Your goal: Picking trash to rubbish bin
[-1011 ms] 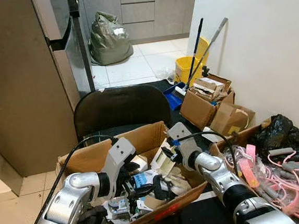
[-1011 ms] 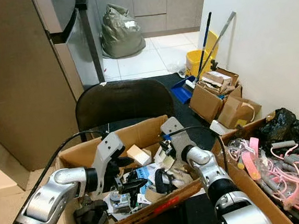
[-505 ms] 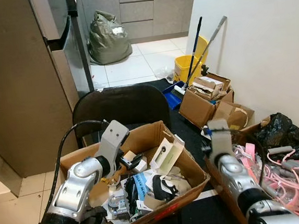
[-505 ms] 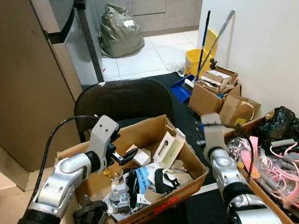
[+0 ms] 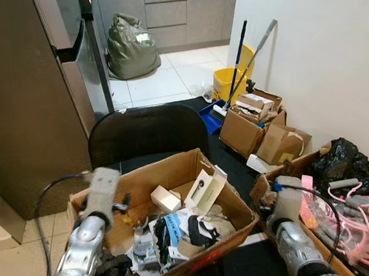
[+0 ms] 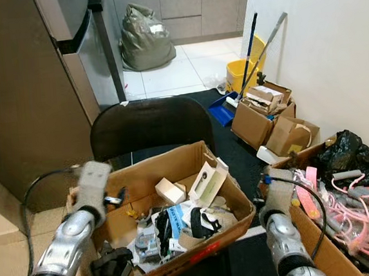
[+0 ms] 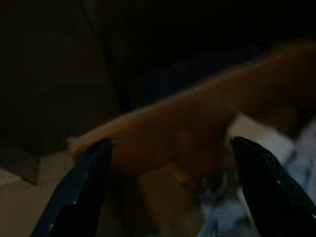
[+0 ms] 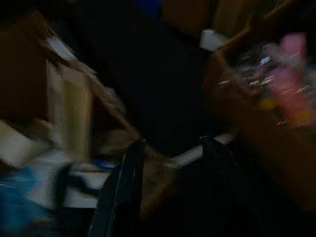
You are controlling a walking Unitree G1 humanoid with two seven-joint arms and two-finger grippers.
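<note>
Left gripper (image 7: 170, 192): at the left wall of the cardboard box (image 5: 174, 171), near its top edge; fingers (image 7: 79, 187) spread wide apart in the left wrist view, nothing between them.
Right gripper (image 8: 170, 187): low, between the cardboard box and the side box (image 5: 263, 192) on the right; fingers (image 8: 121, 192) parted by a moderate gap in the right wrist view, holding nothing. View is dark and blurred.
Cardboard box: open, directly ahead of the robot, in front of the black chair (image 5: 146, 131).
Trash (image 5: 179, 225): loose mixed pieces lying inside the cardboard box; includes a small white carton (image 5: 165, 198), an upright white pack (image 5: 205, 189) leaning at the right wall, blue-printed paper (image 5: 169, 226) and dark items.
Side box: holds pink cords (image 5: 366, 216); a black bag (image 5: 345, 163) lies at its far end.
Background, right wall: yellow bucket (image 5: 227, 82) with two long handles (image 5: 248, 58) leaning on the wall; two smaller brown boxes (image 5: 254, 122) just in front of it.
Background, far floor: full grey-green sack (image 5: 131, 46) on the tiles, beside the grey cabinet front.
Rubbish bin: cannot tell which item, if any, serves as it.
</note>
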